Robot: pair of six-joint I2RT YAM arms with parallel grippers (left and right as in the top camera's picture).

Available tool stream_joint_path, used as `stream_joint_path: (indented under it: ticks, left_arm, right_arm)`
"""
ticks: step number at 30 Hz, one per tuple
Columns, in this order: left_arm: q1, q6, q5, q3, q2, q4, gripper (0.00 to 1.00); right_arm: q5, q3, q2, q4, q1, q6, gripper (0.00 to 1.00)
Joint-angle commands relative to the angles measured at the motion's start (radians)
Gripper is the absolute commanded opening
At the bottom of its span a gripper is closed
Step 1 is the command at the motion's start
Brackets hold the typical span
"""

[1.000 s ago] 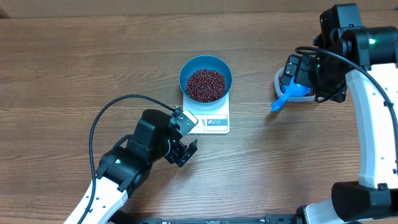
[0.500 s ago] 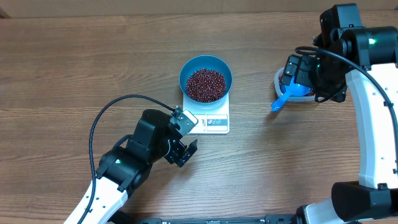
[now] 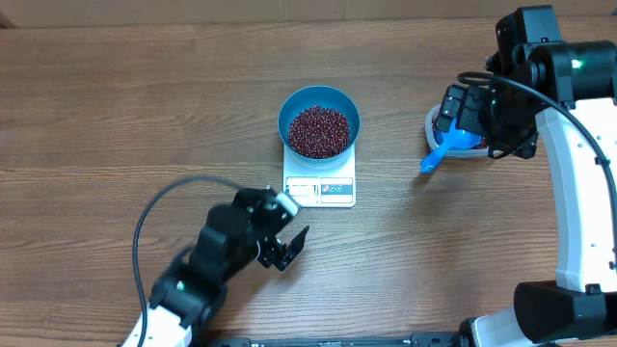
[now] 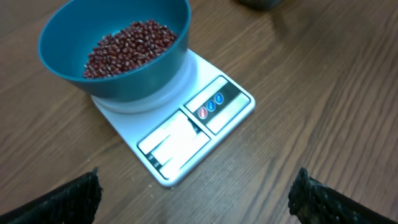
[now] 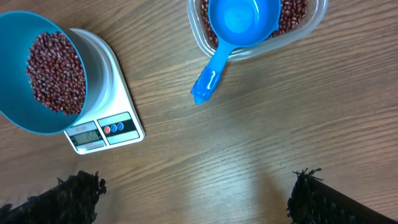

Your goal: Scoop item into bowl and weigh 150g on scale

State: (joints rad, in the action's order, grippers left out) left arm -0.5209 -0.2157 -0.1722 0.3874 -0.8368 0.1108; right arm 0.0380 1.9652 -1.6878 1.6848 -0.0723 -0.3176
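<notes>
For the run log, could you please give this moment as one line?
beans in bowl on scale | scoop in tub | left gripper open, empty | right gripper open, empty

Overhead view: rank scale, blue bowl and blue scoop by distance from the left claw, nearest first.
1. scale: just beyond the left claw, mid-table.
2. bowl: sitting on the scale's far end.
3. scoop: far off on the right side.

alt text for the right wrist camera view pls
A blue bowl holding dark red-brown beans sits on a white scale at left, on a wooden table. At top, a blue scoop rests in a clear tub of beans, its handle hanging over the rim. The open right claw frames the bottom edge, holding nothing.
</notes>
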Motion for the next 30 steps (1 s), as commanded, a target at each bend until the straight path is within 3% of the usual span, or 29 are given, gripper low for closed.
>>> stream_joint_path:
  ticks: [1, 7, 14, 19, 24, 30]
  left_arm:
    - [0.006, 0.021, -0.050, -0.106, 0.126, -0.119, 1.00]
    - [0.047, 0.021, -0.035, -0.209, 0.330, -0.124, 1.00]
    - [0.201, 0.023, -0.124, -0.302, 0.536, -0.193, 1.00]
    - [0.314, 0.163, -0.129, -0.383, 0.620, -0.314, 1.00]
    - [0.374, 0.257, -0.069, -0.383, 0.686, -0.283, 1.00]
    - [0.394, 0.310, 0.020, -0.383, 0.779, -0.141, 1.00]
  right_arm:
    - [0.005, 0.019, 0.004, -0.004, 0.003, 0.012, 1.00]
    - [0.005, 0.019, 0.004, -0.003, 0.003, 0.012, 1.00]
    - [0.005, 0.019, 0.004, -0.004, 0.003, 0.012, 1.00]
    - [0.005, 0.019, 0.004, -0.003, 0.003, 0.012, 1.00]
    - [0.005, 0.019, 0.004, -0.004, 0.003, 0.012, 1.00]
    - [0.005, 0.019, 0.004, -0.004, 0.003, 0.012, 1.00]
